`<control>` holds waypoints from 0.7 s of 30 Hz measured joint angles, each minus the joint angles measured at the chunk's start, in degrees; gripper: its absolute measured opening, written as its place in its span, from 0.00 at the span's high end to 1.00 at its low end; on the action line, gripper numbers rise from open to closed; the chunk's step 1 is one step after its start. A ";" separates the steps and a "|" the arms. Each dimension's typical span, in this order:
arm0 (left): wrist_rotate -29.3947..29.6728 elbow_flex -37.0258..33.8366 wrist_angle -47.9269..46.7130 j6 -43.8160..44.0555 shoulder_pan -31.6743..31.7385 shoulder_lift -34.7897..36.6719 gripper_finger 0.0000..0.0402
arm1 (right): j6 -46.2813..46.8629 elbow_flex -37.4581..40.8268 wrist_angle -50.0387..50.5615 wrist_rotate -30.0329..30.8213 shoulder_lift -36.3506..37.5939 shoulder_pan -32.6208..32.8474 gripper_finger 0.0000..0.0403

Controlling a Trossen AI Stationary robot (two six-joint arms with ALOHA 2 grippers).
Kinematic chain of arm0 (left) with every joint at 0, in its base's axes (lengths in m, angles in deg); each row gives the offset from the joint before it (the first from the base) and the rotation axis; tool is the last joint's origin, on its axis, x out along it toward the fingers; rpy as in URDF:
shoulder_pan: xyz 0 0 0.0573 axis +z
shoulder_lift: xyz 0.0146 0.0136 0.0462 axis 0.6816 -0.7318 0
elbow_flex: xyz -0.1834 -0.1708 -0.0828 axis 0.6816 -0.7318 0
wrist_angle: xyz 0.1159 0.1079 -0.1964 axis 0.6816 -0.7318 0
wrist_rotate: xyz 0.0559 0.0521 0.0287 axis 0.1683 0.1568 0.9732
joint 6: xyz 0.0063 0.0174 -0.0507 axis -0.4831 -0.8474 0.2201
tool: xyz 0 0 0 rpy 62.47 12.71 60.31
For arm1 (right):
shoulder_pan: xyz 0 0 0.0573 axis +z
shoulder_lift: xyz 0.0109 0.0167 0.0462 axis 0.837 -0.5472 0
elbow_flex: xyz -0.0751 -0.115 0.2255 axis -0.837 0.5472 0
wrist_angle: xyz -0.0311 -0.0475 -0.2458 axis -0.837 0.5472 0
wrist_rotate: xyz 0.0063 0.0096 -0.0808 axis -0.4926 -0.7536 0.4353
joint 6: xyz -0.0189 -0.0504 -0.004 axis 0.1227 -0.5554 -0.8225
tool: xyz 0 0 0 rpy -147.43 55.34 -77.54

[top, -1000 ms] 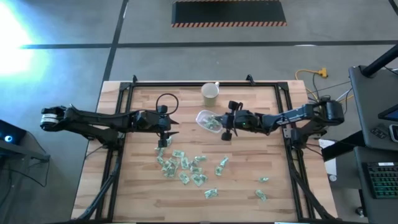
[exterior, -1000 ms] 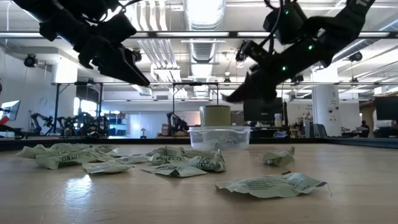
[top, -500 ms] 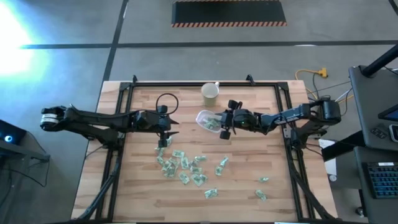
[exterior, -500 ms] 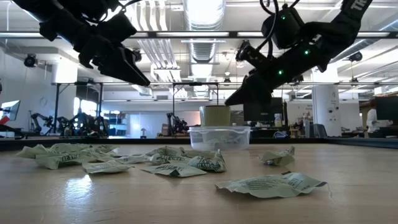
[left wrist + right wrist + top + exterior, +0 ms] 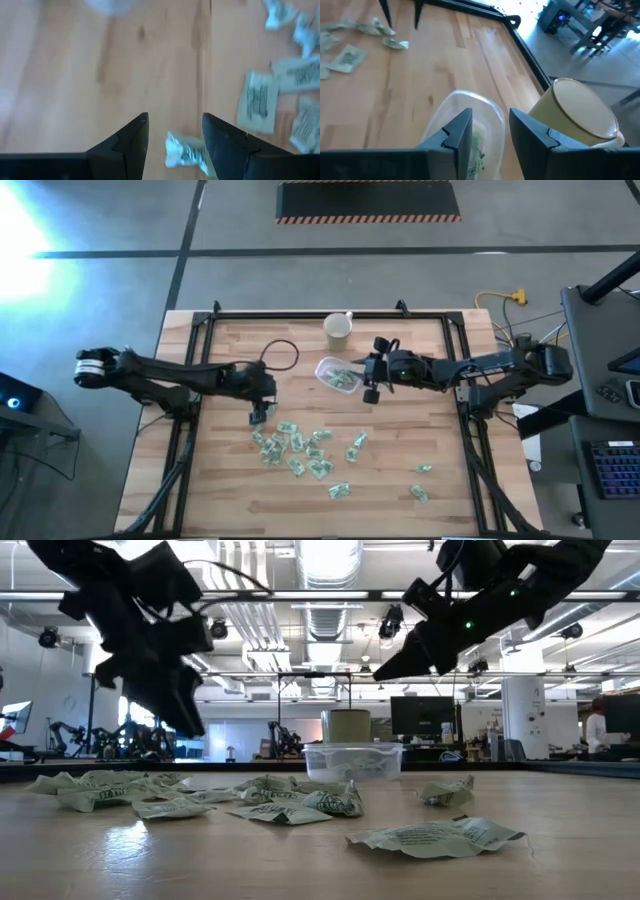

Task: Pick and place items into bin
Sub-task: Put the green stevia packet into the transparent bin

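Many packets [image 5: 300,450] lie scattered across the middle of my tabletop [image 5: 400,470], most in a loose cluster, with two more [image 5: 420,482] off toward the right edge. My left gripper [image 5: 262,408] hangs just above the top of that cluster, pointing down. In its wrist view I see the fingers [image 5: 131,140] spread apart with nothing held, and one crumpled packet [image 5: 186,152] lying on the wood right below the gap between them.

My right gripper [image 5: 372,380] hovers beside the clear bin [image 5: 335,372], which sits on the far half of the tabletop just in front of the cream cup [image 5: 338,329]. From the right wrist view the fingers [image 5: 459,131] are parted and empty, poised over the bin [image 5: 465,120], and I can make out pale green packets already inside it through the plastic. The cup [image 5: 577,112] stands just beside the bin.

At table height, the bin [image 5: 352,761] sits behind the packet heap [image 5: 285,802], both arms raised above.
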 joint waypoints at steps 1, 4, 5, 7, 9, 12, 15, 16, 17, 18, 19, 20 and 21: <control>-0.29 0.00 -0.40 0.66 0.00 -1.13 0.58 | 0.05 0.00 0.45 -0.40 0.59 0.09 0.71; -0.58 0.08 -0.62 1.90 -0.02 -4.43 0.58 | 0.22 0.00 3.02 -0.64 2.45 0.35 0.72; -0.61 0.12 -0.74 2.45 -0.02 -5.23 0.58 | 0.25 0.00 3.55 -0.69 2.97 0.40 0.72; -0.75 0.50 -0.55 2.74 -0.02 -6.87 0.58 | 0.55 0.00 5.17 -0.72 3.91 0.38 0.73; -0.95 0.57 -0.65 2.79 -0.02 -7.93 0.58 | 0.89 0.00 6.13 -0.69 4.40 0.38 0.73; -1.07 0.55 -0.65 3.10 -0.04 -9.09 0.58 | 0.89 0.00 7.06 -0.85 4.85 0.38 0.74; -1.17 0.54 -0.63 4.17 -0.05 -9.70 0.58 | 0.89 0.11 7.05 -1.25 4.85 0.36 0.73; -1.18 0.52 -0.65 4.20 -0.05 -9.87 0.58 | 0.83 0.13 7.05 -1.27 4.83 0.36 0.73; -1.18 0.52 -0.78 4.22 -0.05 -9.99 0.58 | 0.83 0.13 7.03 -1.31 4.83 0.36 0.74; -1.18 0.52 -0.70 4.21 -0.04 -10.12 0.58 | 0.83 0.13 7.03 -1.32 4.83 0.36 0.74; -1.18 0.52 -0.66 4.20 -0.04 -10.21 0.58 | 0.83 0.13 7.03 -1.35 4.83 0.36 0.74; -1.18 0.52 -0.76 4.20 -0.04 -10.31 0.58 | 0.83 0.13 7.05 -1.37 4.83 0.36 0.75; -1.18 0.52 -0.74 4.20 -0.04 -10.39 0.58 | 0.81 0.13 7.04 -1.41 4.83 0.36 0.75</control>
